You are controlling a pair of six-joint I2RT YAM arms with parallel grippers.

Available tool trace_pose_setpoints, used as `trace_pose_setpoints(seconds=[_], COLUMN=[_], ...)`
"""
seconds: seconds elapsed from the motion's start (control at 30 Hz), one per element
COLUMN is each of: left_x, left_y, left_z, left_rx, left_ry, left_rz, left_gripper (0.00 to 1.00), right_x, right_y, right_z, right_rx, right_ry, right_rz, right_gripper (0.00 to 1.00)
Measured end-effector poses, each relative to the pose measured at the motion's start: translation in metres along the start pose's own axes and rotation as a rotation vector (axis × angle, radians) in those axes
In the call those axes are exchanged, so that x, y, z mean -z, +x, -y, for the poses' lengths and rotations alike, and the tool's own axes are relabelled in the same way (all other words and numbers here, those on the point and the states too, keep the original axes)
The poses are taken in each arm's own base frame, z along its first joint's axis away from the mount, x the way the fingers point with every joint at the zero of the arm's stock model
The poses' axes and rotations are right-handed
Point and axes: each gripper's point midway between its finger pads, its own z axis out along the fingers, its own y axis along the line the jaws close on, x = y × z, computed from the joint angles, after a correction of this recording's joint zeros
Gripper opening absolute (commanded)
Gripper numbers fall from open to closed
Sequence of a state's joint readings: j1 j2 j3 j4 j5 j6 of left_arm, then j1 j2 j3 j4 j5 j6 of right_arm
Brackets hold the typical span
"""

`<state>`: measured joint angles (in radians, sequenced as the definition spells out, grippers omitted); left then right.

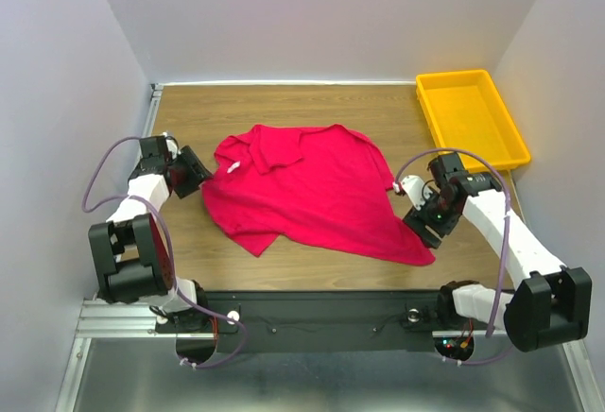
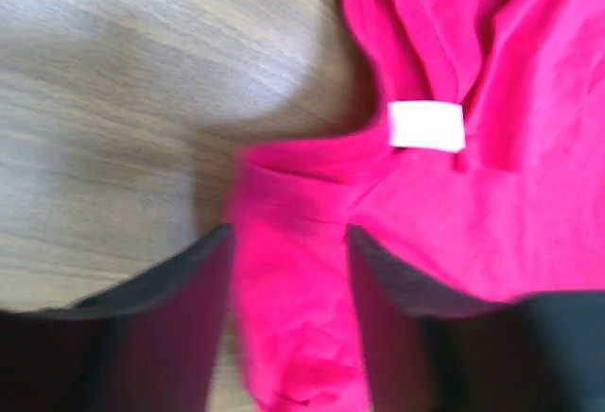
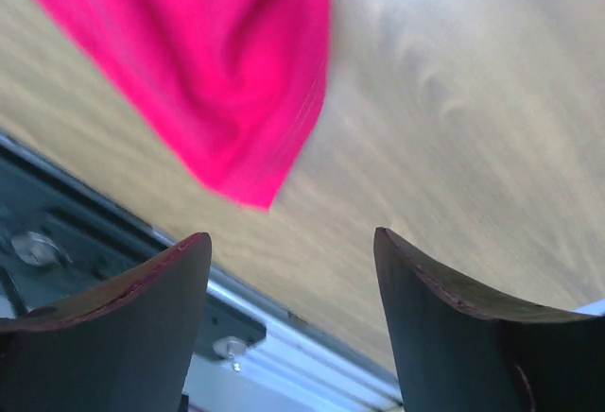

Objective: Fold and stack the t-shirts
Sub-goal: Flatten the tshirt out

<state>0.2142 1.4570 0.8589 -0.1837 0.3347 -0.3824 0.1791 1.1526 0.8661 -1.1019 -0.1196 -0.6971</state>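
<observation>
"Top external view: where's the t-shirt (image 1: 312,195)?"
"Crumpled mid-table (image 1: 378,110), at three o'clock from the left gripper (image 1: 200,174), nine from the right gripper (image 1: 423,226)."
"Jaws?"
"Both spread. Left straddles a shirt edge; right holds nothing, hem corner at its eleven."
</observation>
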Motion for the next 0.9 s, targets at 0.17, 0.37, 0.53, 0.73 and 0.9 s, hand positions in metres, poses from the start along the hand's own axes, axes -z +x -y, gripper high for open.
trace_pose_setpoints(seconds=[0.17, 0.37, 0.53, 0.73, 0.9], left_x=[0.033, 0.068, 0.059, 0.065, 0.067], left_y=[-0.019, -0.012, 0.069, 0.114, 0.129], left_z=[0.011, 0.03, 0.021, 0.0, -0.008], left_rx=[-0.032, -0.025, 0.037, 0.121, 0.146], left_ry=[0.004, 0.067, 0.053, -0.093, -0.179], left_rz=[0.11, 0.187, -0.011, -0.113, -0.139], left_gripper=[0.8, 0.8, 0.79, 0.79, 0.65], right_x=[0.01, -0.01, -0.038, -0.037, -0.038], right_y=[-0.058, -0.127, -0.16, -0.176, -0.177], right_z=[0.015, 0.01, -0.001, -0.004, -0.003], right_rx=[-0.061, -0.117, -0.175, -0.185, -0.2], right_ry=[-0.016, -0.215, -0.426, -0.483, -0.48], right_rz=[0.178, 0.367, 0.414, 0.483, 0.504], right_gripper=[0.76, 0.74, 0.73, 0.73, 0.73])
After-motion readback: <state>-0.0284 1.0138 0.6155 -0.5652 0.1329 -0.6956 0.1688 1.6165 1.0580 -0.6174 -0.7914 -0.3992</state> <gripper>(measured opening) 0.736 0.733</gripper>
